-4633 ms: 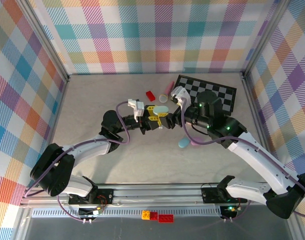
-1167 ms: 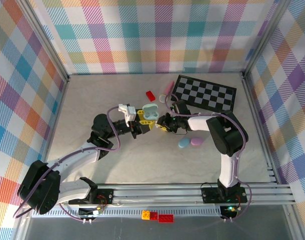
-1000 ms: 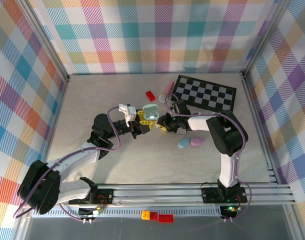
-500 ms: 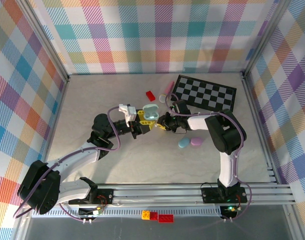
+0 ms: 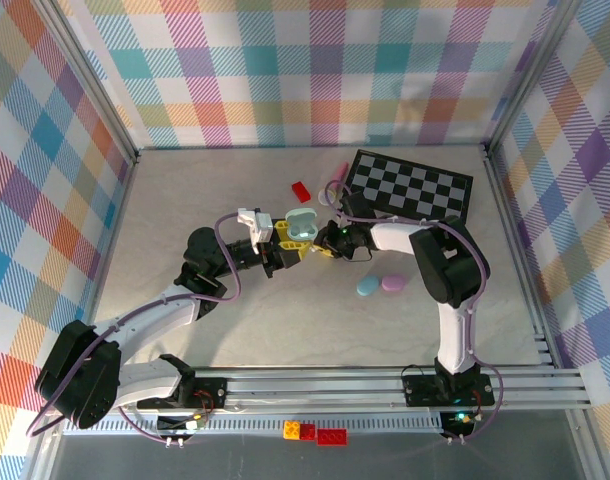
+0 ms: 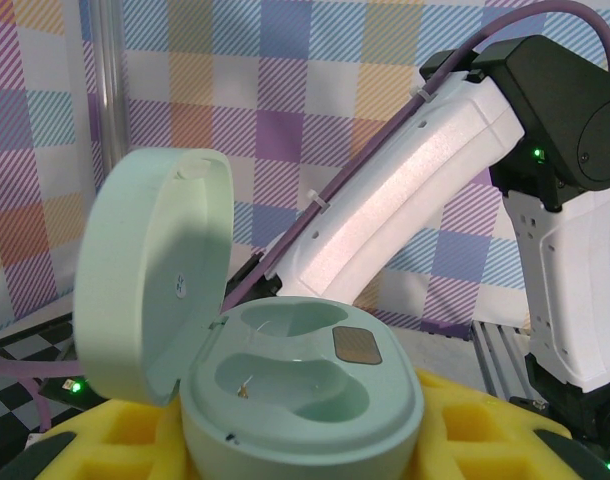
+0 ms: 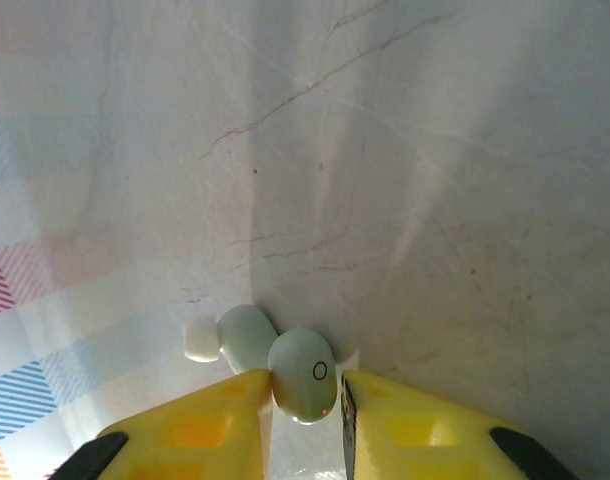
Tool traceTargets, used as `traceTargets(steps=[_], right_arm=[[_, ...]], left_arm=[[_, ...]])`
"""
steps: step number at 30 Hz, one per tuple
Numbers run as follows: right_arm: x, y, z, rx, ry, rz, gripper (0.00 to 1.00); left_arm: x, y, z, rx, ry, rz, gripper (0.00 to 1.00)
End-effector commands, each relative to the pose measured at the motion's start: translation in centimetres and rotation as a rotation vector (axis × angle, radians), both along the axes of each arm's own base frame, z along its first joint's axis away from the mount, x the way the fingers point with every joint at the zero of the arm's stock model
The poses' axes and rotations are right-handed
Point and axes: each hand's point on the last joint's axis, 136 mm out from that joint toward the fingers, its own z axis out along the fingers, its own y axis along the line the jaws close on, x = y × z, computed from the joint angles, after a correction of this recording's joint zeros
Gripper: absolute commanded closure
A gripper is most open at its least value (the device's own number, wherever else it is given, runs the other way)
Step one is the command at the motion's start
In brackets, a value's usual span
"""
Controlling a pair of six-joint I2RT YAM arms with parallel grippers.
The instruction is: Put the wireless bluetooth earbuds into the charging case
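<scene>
L claw (image 6: 295, 445) is closed on the mint case (image 6: 305, 390), gripped low on its base betw. the yellow fingers (image 6: 485, 435); case is held upright w/ lid (image 6: 155, 270) swung open to the left in the wrist view; two hollows are seen in the base, w/ a small brown square pad by the far one.

In the top view the case (image 5: 301, 224) is held over the table (image 5: 185, 200) near its middle, just left of R claw (image 5: 328, 243); L claw (image 5: 287, 240) is seen under it.

R claw (image 7: 303, 400) is nearly closed, w/ a mint bud (image 7: 301, 385) betw. its yellow fingertips (image 7: 225, 400), not yet gripped; the bud's round end, marked w/ a small ring, is at the gap betw. the tips; its body and white tip stick out past them, up and to the left; the table is seen close beyond; whether bud touches table can't be told. Bud is thus just right of the case, not in it.

A red brick (image 5: 301, 190) and a pink item (image 5: 335, 177) lie farther back, the latter by the checkerboard (image 5: 410, 187); a blue pod (image 5: 368, 286) and purple pod (image 5: 393, 283) lie side by side, nearer and right of R claw.
</scene>
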Motion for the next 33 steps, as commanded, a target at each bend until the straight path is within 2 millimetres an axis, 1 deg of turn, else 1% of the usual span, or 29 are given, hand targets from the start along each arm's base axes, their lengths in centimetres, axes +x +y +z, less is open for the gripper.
traceTargets(steps=[1,9,15,17,21,25,29,33], right_arm=[[-1.0,-0.7,-1.7,-0.09,0.04,0.045,0.74],[-0.7,-0.4,-2.4,-0.112,0.057,0.073,0.72],[-0.9,-0.6,-2.7,-0.127,0.067,0.071,0.78],[-0.8,-0.6,-2.3,-0.128,0.055,0.073,0.8],[-0.6,-1.2,-0.3,-0.144,-0.017,0.073,0.8],[-0.7,-2.9,2.4,-0.189,-0.131,0.05,0.81],[-1.6,-4.3,5.2,-0.216,-0.227,0.049,0.81],[-3.0,-6.0,8.5,-0.239,-0.329,0.058,0.81]], left_arm=[[-0.3,0.3,0.9,-0.006,-0.048,-0.009,0.65],[-0.3,0.3,0.9,-0.006,-0.05,-0.011,0.65],[-0.3,0.3,0.8,-0.005,-0.046,-0.01,0.66],[-0.3,0.3,0.8,-0.005,-0.046,-0.01,0.65],[-0.2,0.4,0.6,0.001,-0.047,-0.001,0.65],[-0.1,0.5,0.1,0.012,-0.052,0.018,0.65],[0.3,0.7,-0.5,0.03,-0.059,0.046,0.65],[0.8,0.7,-1.3,0.053,-0.051,0.067,0.65]])
